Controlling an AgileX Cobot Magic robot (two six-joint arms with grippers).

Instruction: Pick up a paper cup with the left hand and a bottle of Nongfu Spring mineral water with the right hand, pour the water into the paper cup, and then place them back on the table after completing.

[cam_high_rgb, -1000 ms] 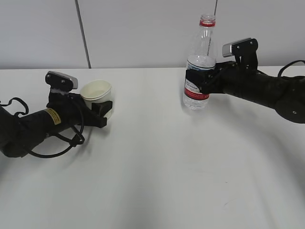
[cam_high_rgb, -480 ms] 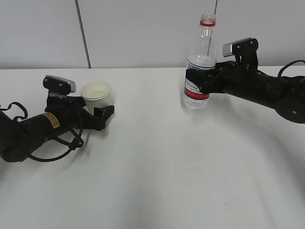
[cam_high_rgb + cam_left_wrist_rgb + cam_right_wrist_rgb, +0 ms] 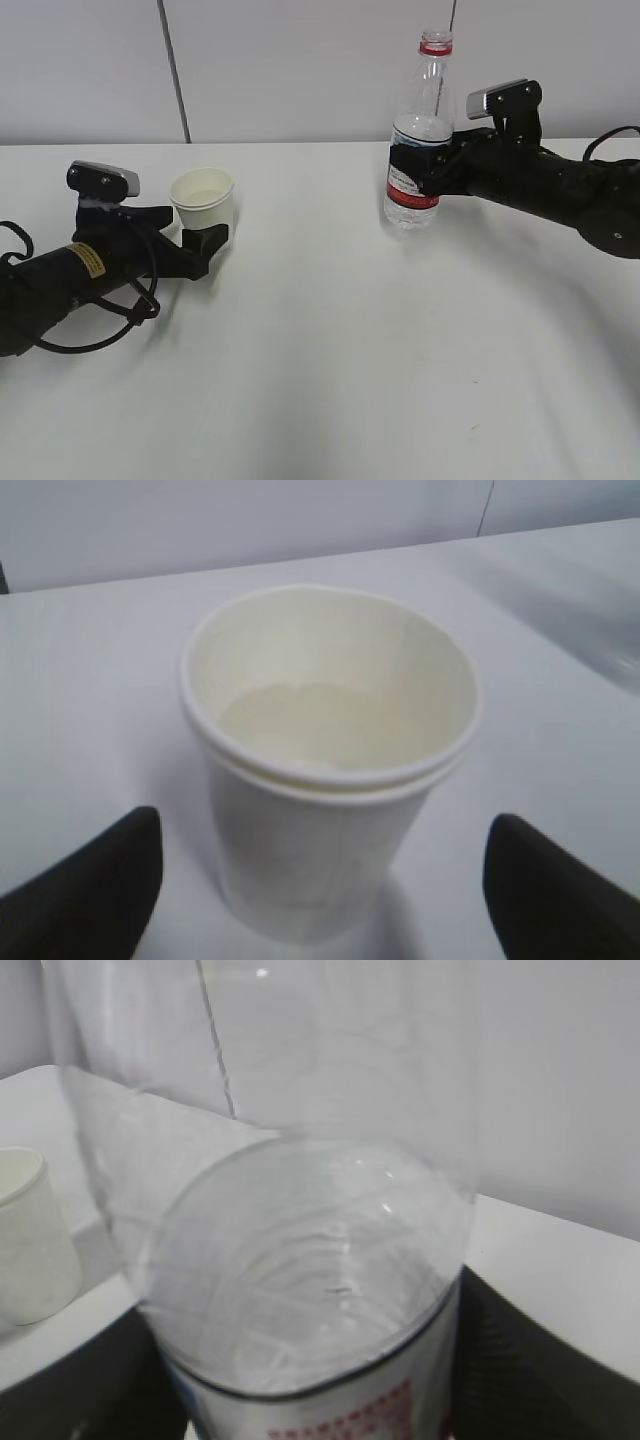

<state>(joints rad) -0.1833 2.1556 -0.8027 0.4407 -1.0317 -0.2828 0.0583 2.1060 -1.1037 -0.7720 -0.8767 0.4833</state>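
You have a large white table (image 3: 330, 340) running back to a pale wall. On its left stands an upright paper cup (image 3: 204, 199) with water (image 3: 325, 725) in it; on its right the right gripper holds an uncapped mineral water bottle (image 3: 418, 150), well apart.

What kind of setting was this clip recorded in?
Probably a lab or test bench, not a home: a bare white table, plain grey wall panels behind it, and only a paper cup and water bottle laid out.
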